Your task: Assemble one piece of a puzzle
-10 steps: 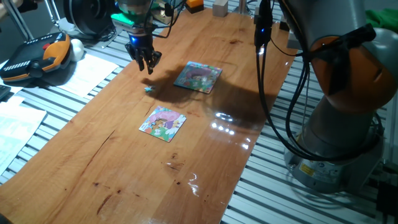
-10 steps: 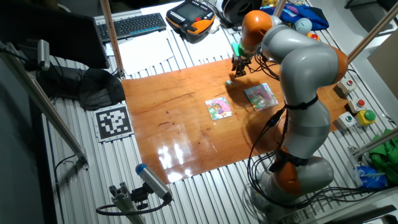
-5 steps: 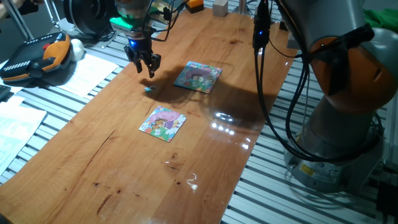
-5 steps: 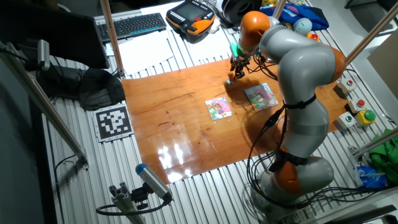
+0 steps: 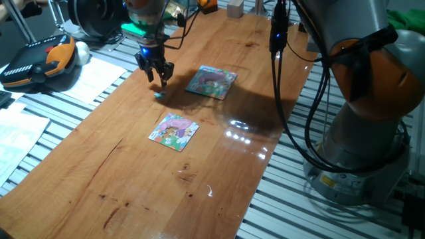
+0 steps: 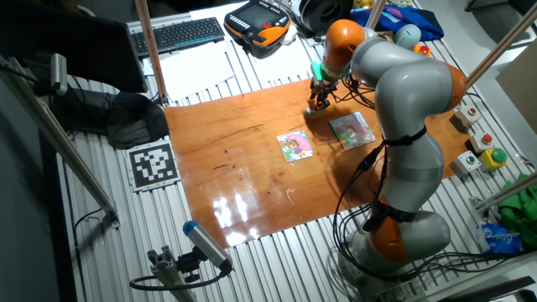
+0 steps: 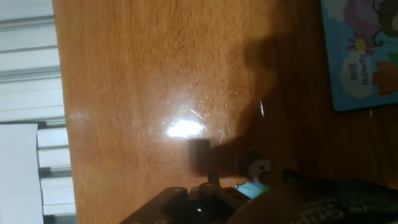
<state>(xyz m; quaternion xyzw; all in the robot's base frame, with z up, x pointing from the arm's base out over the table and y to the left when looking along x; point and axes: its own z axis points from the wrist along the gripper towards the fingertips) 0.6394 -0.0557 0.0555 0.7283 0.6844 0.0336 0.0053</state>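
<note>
**Piece lies just below the gripper, toward the puzzle side**

The piece (image 5: 158, 95) is a tiny pale teal fleck lying flat on the wooden table (image 5: 219, 166), alone and touching neither puzzle. In the one fixed view it sits directly under and slightly nearer the camera than the gripper (image 5: 157, 78), which hangs above it with a small gap showing between fingertips and wood. It is too small to give any long axis. In the other fixed view the piece (image 6: 309, 110) is barely a dot at the foot of the gripper (image 6: 317, 98), confirming they are close but adding nothing about height.

The fingers look slightly parted in the one fixed view and hold nothing; how wide they stand cannot be told surely.

The hand view shows what the fixed cameras cannot: the piece (image 7: 254, 167) close up, whitish with a teal edge, lying low in the frame by the gripper's own dark body, so it looks slightly off the finger line, not centred.

The puzzle (image 5: 174, 131), purple-pink with coloured patches on one edge, lies well apart from the piece, farther down the table. The other puzzle (image 5: 211, 81), blue-bordered, lies beside the gripper; its corner also shows in the hand view (image 7: 360, 56).

The coming move is judged to be a short descent with a small sideways correction.
</note>
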